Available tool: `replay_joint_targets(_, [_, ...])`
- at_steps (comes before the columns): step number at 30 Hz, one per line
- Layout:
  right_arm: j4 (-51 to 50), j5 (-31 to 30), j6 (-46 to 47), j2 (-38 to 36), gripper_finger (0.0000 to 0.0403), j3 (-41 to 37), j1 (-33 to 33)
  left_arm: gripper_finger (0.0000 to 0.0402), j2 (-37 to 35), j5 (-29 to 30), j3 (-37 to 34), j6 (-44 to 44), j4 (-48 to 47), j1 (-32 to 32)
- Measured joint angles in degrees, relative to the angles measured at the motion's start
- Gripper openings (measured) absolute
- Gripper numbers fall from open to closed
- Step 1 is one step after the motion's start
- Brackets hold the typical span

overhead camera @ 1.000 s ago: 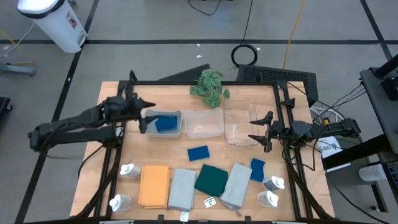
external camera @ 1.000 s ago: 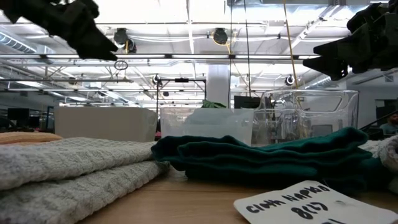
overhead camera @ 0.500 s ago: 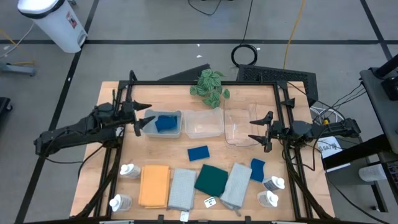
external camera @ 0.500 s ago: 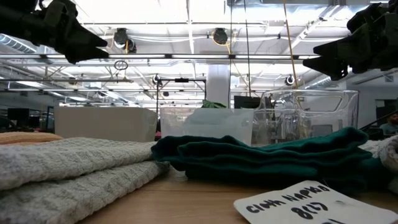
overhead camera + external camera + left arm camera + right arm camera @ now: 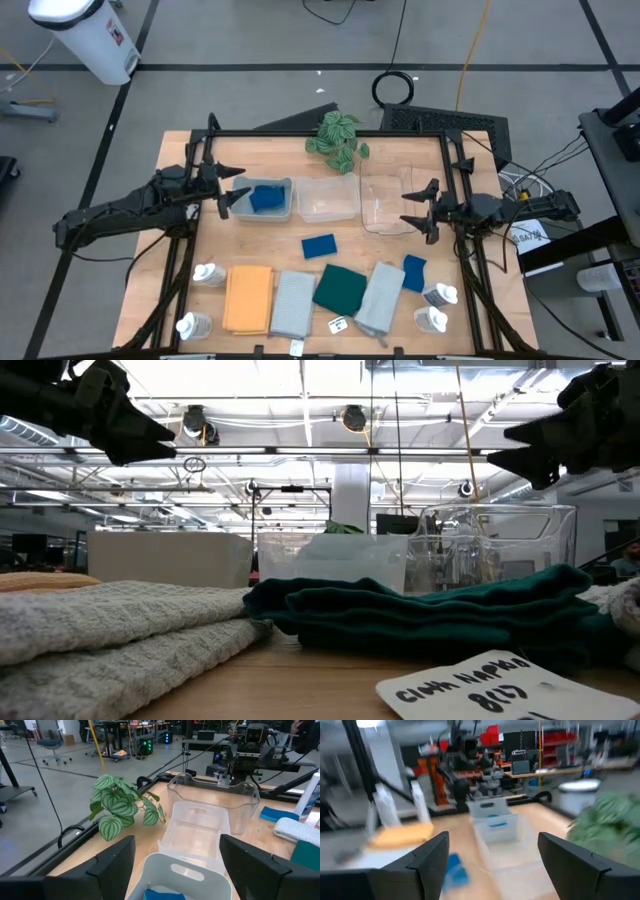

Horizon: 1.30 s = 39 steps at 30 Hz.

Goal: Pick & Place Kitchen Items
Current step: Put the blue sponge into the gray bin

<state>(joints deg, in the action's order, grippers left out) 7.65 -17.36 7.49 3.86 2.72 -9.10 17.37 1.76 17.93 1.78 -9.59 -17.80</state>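
Sponges, squeeze bottles and folded cloths are sitting across the wooden table [image 5: 470, 330]. From the table's centre in the high view, two white bottles [image 5: 207, 274] are standing at eight o'clock, with the left gripper [image 5: 229, 190] hovering at ten o'clock, fingers spread and empty, beside the white bin [image 5: 284, 213]. One blue sponge [image 5: 265, 198] is lying inside that bin. At six o'clock the orange cloth [image 5: 248, 298], a grey-blue cloth [image 5: 293, 304], the dark green cloth [image 5: 340, 288] and a second grey-blue cloth [image 5: 381, 296] are lying in a row. Another sponge [image 5: 319, 246] is resting near the centre and a third [image 5: 414, 272] at four o'clock, just beside two more bottles [image 5: 438, 296]. The right gripper [image 5: 418, 220] is hanging at three o'clock, fingers released and holding nothing, by the clear bin [image 5: 385, 205].

Only the low view is showing the handwriting on the white tag [image 5: 470, 685], reading "Cloth Napkin" over digits that look like 817. The left wrist view is revealing the plant's [image 5: 120, 807] striped leaves and the frosted middle bin [image 5: 197, 827].
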Motion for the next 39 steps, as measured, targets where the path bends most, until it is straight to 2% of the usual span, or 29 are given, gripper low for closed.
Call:
replay_joint_targets(3, [1.2, 1.2, 10.2, 0.0, 0.0279, 0.0, 0.0, 0.0294, 0.0, 0.0, 0.0, 0.0, 0.0, 0.0])
replay_joint_targets(10, [4.6, -0.4, 17.2, 0.5, 0.0279, 0.0, 0.0, 0.0294, 0.0, 0.1, 0.0, 0.0, 0.4, 0.0])
replay_joint_targets(11, [5.7, 0.3, 18.4, 0.7, 0.0279, 0.2, 0.0, 0.0294, 0.0, 0.1, 0.0, 0.0, 0.4, 0.0])
replay_joint_targets(14, [5.2, 7.9, 16.9, 2.5, 0.0279, 2.8, -0.5, 0.0294, 0.0, 0.2, 0.0, 0.0, 0.4, 0.0])
replay_joint_targets(19, [-2.5, 10.0, 12.4, 13.6, 0.0279, 14.2, -4.4, 0.0294, 0.6, 3.7, 0.0, -0.5, 0.3, 0.0])
replay_joint_targets(27, [-33.7, 10.2, 11.3, 40.2, 0.0279, 36.3, -15.0, 0.0294, 0.6, 4.3, 0.0, -0.5, 0.4, 0.0])
replay_joint_targets(29, [-38.2, 10.2, 11.3, 46.0, 0.0279, 39.7, -17.5, 0.0294, 0.6, 4.3, 0.0, -0.5, 0.4, 0.0])
replay_joint_targets(33, [-40.7, 10.2, 10.0, 53.8, 0.0279, 42.9, -21.8, 0.0294, 0.6, 4.3, 0.0, -0.5, 0.4, 0.0])
replay_joint_targets(39, [-41.4, 11.0, 10.5, 61.4, 0.0279, 42.9, -24.8, 0.0294, 0.6, 4.3, 0.0, -0.5, 0.4, 0.0])
